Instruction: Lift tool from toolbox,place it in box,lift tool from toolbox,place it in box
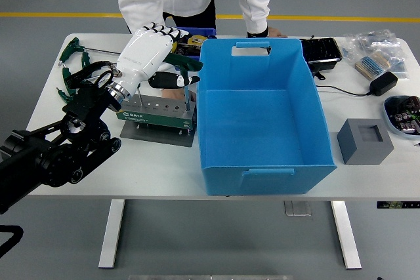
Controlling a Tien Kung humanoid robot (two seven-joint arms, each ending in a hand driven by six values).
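One green-handled tool (184,63) is gripped by the left hand (159,47) above the green toolbox (157,113), toward the table's (367,175) far left edge. Just beside it, the blue box (262,119) is set mid-table, while a person's hand (269,32) is rested on the far edge

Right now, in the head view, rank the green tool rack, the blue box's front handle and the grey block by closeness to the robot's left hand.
From the left hand:
1. Green tool rack, just beneath it.
2. Blue box front handle, near edge.
3. Grey block, far right.
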